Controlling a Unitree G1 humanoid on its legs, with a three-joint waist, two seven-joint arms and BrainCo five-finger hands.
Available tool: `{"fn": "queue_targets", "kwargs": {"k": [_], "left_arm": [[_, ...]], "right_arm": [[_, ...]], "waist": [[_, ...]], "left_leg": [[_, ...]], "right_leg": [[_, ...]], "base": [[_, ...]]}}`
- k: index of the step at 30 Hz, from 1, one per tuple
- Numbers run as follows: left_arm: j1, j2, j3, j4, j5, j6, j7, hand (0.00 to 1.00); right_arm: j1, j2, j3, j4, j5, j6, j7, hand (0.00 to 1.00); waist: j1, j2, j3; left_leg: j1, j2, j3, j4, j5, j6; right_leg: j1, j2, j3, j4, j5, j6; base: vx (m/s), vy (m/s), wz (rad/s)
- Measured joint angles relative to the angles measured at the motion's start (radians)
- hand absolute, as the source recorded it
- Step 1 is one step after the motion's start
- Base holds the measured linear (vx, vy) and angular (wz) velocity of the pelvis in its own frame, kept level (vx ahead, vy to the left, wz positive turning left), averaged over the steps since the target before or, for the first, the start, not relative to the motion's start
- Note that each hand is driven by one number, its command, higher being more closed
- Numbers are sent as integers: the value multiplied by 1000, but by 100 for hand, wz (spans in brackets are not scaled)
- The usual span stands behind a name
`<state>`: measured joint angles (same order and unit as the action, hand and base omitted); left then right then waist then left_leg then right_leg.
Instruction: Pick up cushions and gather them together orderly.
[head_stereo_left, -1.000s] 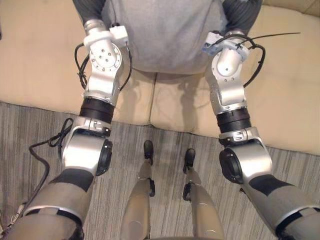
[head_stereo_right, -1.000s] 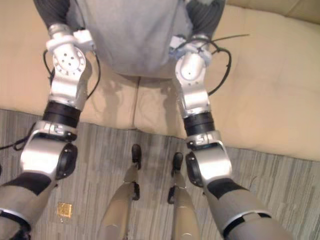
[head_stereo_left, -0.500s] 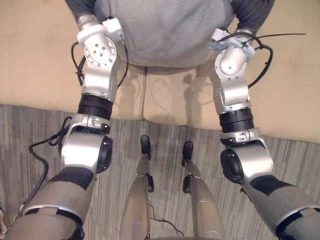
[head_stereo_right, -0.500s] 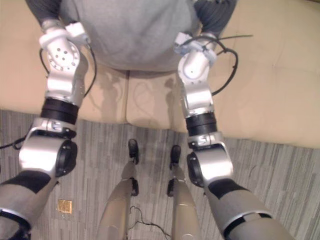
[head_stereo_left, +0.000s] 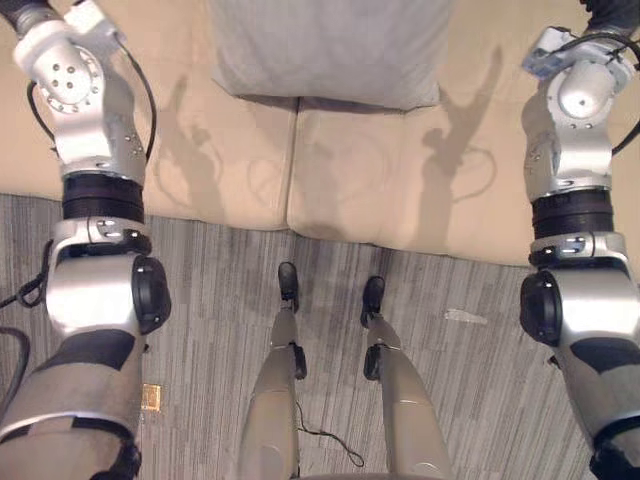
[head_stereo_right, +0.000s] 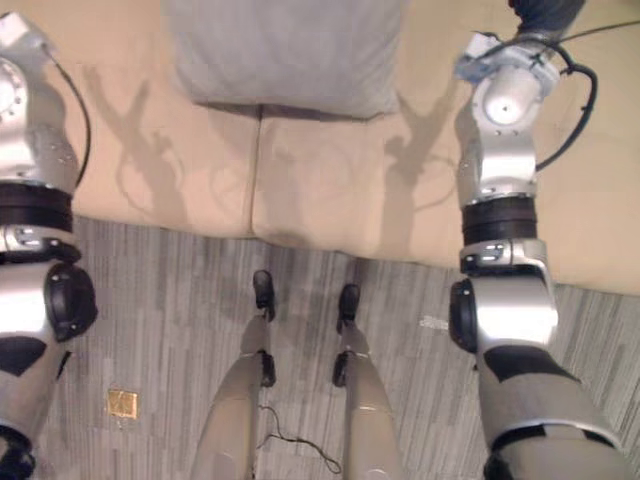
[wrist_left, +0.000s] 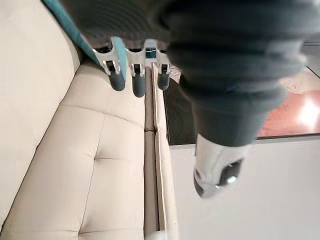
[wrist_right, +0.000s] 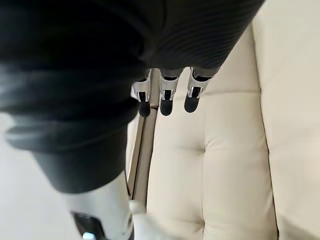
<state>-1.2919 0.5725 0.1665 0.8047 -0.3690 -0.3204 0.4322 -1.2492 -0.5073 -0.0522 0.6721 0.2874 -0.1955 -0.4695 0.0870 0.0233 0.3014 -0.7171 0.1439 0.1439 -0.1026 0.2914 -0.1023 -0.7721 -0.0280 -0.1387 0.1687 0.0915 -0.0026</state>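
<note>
In front of the sofa (head_stereo_left: 400, 190) lies a grey striped carpet (head_stereo_left: 200, 300), with a small golden square (head_stereo_left: 152, 397) and a white scrap (head_stereo_left: 465, 317) on it. Over the sofa's cream seat the left robot hand (wrist_left: 138, 80) and the right robot hand (wrist_right: 166, 97) both hang with fingers straight and loose, holding nothing. The grey cushion (head_stereo_left: 330, 50) stands on the sofa's seat, across the seam between its two pads and against the backrest; it looks light and soft, so I think it would sag from one corner and is better taken by its two side edges.
</note>
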Motion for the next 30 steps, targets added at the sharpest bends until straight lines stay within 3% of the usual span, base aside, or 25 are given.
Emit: {"fn": "queue_targets", "kwargs": {"k": [4,7,11,13,17,20,22,25,30], "left_arm": [[74,1,0,-47,-28,-12,-6,0],[315,-24,9,-252,-25,-55,-4,0],[604,-160,6,-364,-23,-81,-29,0],[855,-278,-39,-410,-17,-81,-78,0],[1136,-410,-116,-423,-17,-59,-165,0],[1299,-476,-144,-345,-4,-36,-233,0],[1356,-508,-135,-185,36,-7,-268,0],[1376,-541,-72,0,52,21,-299,0],[1391,-541,7,168,90,63,-309,0]], "right_arm": [[13,-1,18,4,70,-1,13,0],[201,-1,11,-209,66,-16,18,0],[505,65,-56,-368,42,-33,55,0],[743,158,-70,-426,14,-35,100,0],[1025,309,-57,-432,-83,-28,183,0],[1185,392,-49,-339,-186,-23,244,0],[1273,431,-49,-192,-254,-10,278,0],[1315,457,-58,-4,-313,7,301,0],[1318,468,-96,217,-361,31,313,0]], "waist": [[-5,0,0],[-8,-2,-1],[-9,-5,-3],[-16,-17,-11],[-18,-31,-22],[-19,-34,-64],[-21,-33,-128],[-24,-34,-184],[-29,-29,-226]], "left_leg": [[10,-1,2,0,2,1],[42,-7,4,0,0,1],[118,-11,6,0,-17,10],[189,-17,15,0,-51,10],[287,-15,29,0,-89,9],[364,-15,37,17,-115,8],[427,-13,37,33,-139,2],[496,-15,36,34,-165,0],[587,-24,39,4,-179,0]], "right_leg": [[1,-4,-1,23,-11,-7],[8,-13,0,75,-44,-8],[77,-17,-1,100,-78,-5],[132,-23,11,121,-110,1],[222,-20,22,118,-145,7],[315,-11,33,84,-151,10],[402,-6,32,39,-154,15],[492,-6,32,-6,-156,20],[590,-7,41,-70,-145,34]], "base": [[-19,43,4],[-22,5,9],[2,-35,10],[31,-39,-1],[72,-69,-9],[113,-53,-13],[124,-32,0],[109,2,3],[66,26,0]]}}
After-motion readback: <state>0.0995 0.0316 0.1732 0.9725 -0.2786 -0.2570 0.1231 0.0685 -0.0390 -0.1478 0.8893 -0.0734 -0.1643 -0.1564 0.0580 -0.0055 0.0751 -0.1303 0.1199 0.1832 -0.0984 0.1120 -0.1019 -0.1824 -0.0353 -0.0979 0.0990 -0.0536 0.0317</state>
